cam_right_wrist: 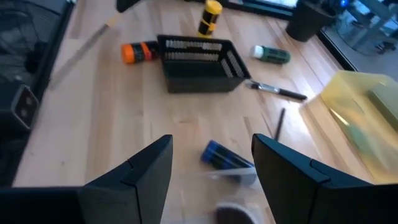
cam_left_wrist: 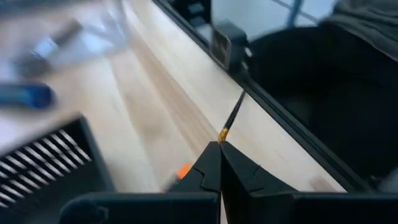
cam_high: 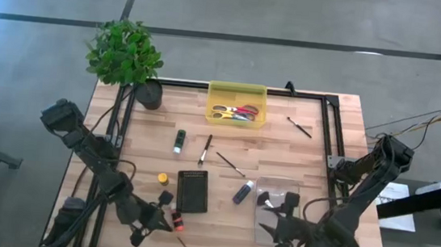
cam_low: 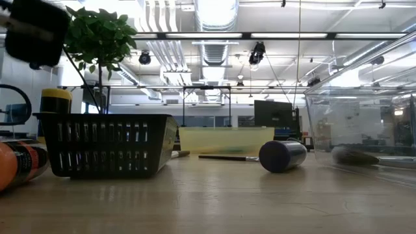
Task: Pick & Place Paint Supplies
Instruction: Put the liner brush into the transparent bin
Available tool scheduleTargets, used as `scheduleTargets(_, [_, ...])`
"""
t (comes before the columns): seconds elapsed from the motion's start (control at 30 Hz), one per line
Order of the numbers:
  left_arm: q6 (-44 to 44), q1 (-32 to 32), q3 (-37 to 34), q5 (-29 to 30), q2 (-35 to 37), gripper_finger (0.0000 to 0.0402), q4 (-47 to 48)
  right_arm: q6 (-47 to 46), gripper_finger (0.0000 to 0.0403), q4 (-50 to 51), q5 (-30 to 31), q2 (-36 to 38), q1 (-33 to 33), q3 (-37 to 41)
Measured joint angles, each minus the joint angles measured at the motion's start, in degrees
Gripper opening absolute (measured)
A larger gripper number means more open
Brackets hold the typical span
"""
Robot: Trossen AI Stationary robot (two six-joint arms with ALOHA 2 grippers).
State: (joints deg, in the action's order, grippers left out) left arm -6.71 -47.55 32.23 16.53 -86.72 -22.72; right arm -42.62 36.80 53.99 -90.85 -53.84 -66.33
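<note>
My left pincer (cam_left_wrist: 219, 163) pressed together on thin paintbrush, by black basket (cam_high: 192, 191). Thin paintbrush (cam_left_wrist: 232, 116) held in tips above worktop (cam_high: 282, 158): light, stiff, rolls; pinch mid-handle. Right pincer (cam_right_wrist: 211, 163) spread.

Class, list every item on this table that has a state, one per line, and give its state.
Left gripper: shut, holding a thin paintbrush.
Right gripper: open, empty.
Black basket: upright, nothing seen inside.
Yellow bin: holds scissors.
Clear container: holds a dark brush.
Purple tube: lying on its side.
Orange tube: lying beside the basket.
</note>
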Motion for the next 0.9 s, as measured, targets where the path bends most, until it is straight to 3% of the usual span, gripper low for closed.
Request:
scheduleTargets(0.23, [11.1, 1.3, 1.6, 11.1, 0.0, 0.0, -3.7, 8.3, 0.0218, -14.8, 4.5, 0.0, 0.3, 3.6])
scheduleTargets(0.4, [20.2, 4.3, 4.8, 12.9, 0.0, 0.0, -4.6, 20.5, 0.0218, -32.9, 4.1, -0.1, 2.2, 7.2])
scheduleTargets(0.67, [26.2, 9.0, 7.6, 11.5, 0.0, 0.0, -4.5, 32.5, 0.0218, -61.5, -9.5, -0.2, 9.5, 16.5])
scheduleTargets(0.9, [26.4, 10.3, 7.7, 10.9, 0.0, 0.0, -3.8, 31.2, 0.0218, -69.2, -21.1, -0.2, 16.8, 22.6])
